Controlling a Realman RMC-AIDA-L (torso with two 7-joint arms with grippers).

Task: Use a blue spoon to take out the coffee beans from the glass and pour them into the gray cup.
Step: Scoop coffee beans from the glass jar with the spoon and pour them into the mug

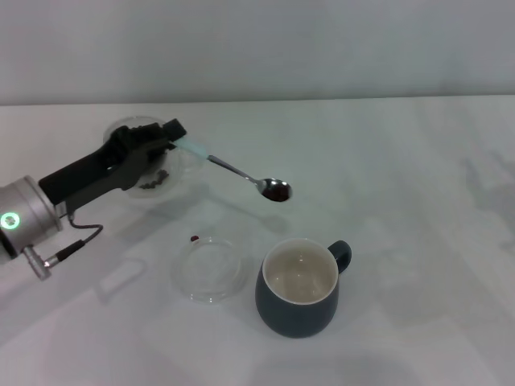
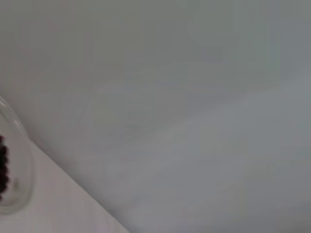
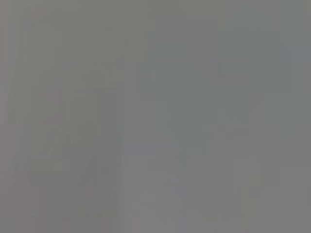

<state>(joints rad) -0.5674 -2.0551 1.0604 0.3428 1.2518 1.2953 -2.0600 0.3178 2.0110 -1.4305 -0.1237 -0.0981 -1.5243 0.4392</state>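
My left gripper (image 1: 172, 135) is shut on the pale blue handle of the blue spoon (image 1: 238, 172), which it holds in the air, pointing right. The spoon's metal bowl carries a few dark coffee beans (image 1: 278, 192) and hovers above the table, just beyond the gray cup (image 1: 298, 299). That cup stands upright with a cream inside and its handle to the right. The glass (image 1: 187, 170) sits behind and under the gripper, with coffee beans (image 1: 156, 179) heaped inside. In the left wrist view, the glass rim (image 2: 19, 170) and its beans (image 2: 3, 167) show at the edge. The right gripper is out of view.
A flat clear glass dish (image 1: 211, 270) lies left of the gray cup. One loose bean (image 1: 194, 238) rests on the white table (image 1: 418, 241) just behind the dish. The right wrist view shows only a plain grey surface.
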